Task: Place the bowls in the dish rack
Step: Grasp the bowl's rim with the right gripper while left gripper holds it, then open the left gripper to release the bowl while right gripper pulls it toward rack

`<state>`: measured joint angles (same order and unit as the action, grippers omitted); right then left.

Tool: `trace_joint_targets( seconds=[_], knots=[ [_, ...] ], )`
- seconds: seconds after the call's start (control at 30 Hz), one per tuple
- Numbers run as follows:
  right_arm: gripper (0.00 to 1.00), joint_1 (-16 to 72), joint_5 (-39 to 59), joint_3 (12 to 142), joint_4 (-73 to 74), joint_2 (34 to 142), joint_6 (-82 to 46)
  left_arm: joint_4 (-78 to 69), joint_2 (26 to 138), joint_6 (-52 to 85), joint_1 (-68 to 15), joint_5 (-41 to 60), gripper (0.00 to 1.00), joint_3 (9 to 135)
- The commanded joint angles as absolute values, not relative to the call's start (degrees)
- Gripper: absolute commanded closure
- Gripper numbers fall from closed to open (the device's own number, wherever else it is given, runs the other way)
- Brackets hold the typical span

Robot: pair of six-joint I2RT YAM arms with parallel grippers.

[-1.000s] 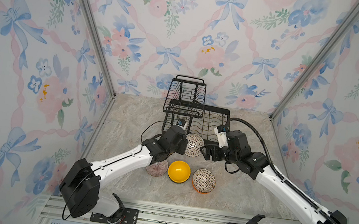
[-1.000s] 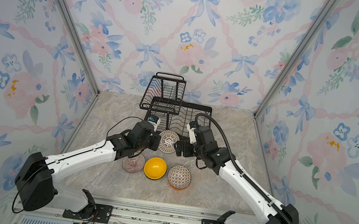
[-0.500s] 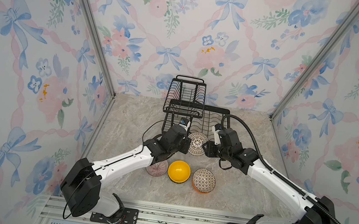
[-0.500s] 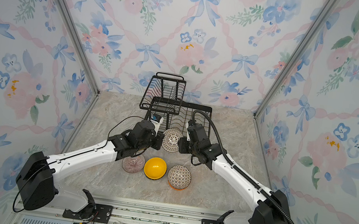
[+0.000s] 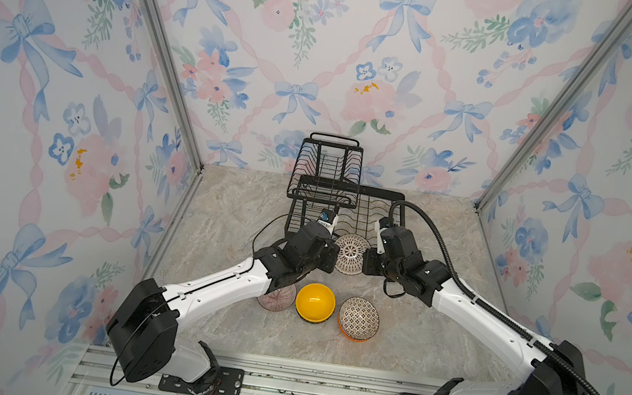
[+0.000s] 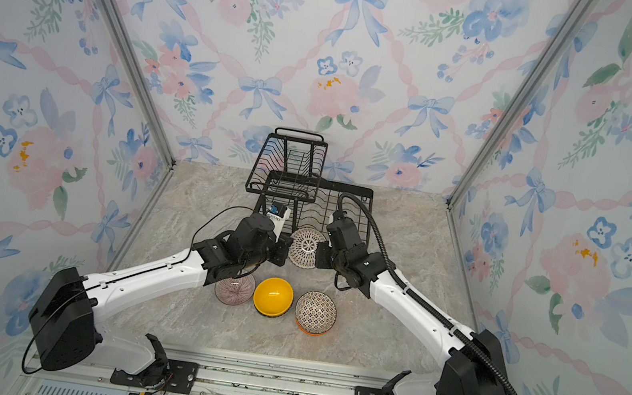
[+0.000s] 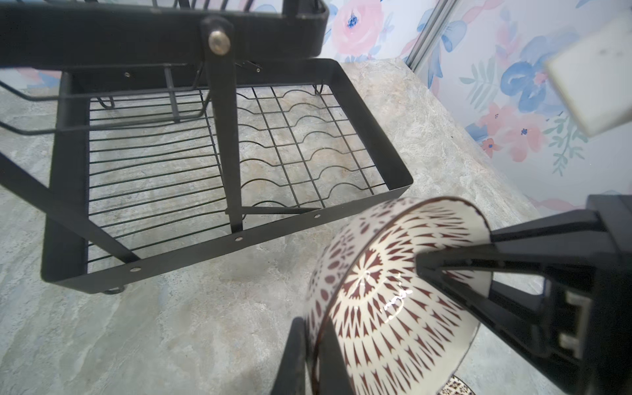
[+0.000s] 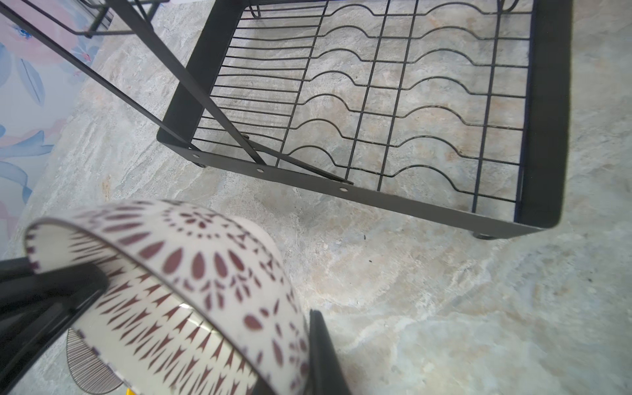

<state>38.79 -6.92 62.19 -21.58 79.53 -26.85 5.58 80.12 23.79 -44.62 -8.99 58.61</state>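
My left gripper (image 5: 332, 259) and right gripper (image 5: 366, 261) clamped opposite rims of the white, maroon-patterned round bowl (image 5: 350, 251). I held it tilted near the black wire dish rack (image 5: 386, 193).

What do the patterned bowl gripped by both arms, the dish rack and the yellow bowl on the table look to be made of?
The patterned bowl: likely glazed ceramic; glossy white with sharp light glints, though melamine is possible. The dish rack: metal, matte black coating; thin wires, riveted flat bands. The yellow bowl: smooth, shiny, uniform colour; ceramic or plastic, cannot tell.
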Motion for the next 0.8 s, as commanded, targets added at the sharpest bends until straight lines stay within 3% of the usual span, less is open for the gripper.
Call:
trace_joint_targets(
  seconds=[0.0,0.23,0.4,0.67,0.77],
  knots=[
    [1.0,39.5,-6.0,63.3,-20.8,77.9,-25.7,1.8,79.6,23.8,-45.0,-7.4,1.0,58.5],
    [1.0,39.8,-8.9,62.5,-20.5,75.1,-22.5,2.1,78.6,21.0,-44.8,-7.3,0.97,58.4],
    [1.0,39.8,-9.4,62.8,-20.7,75.1,-20.6,3.0,78.5,20.5,-44.1,-5.6,0.71,58.4],
    [1.0,39.6,-12.3,62.8,-21.5,75.5,-16.6,3.4,73.6,19.6,-42.6,-4.0,0.15,55.4],
    [1.0,39.4,-13.1,63.0,-21.6,76.0,-13.2,3.5,71.1,19.2,-41.3,-3.6,0.04,53.7]
  ],
)
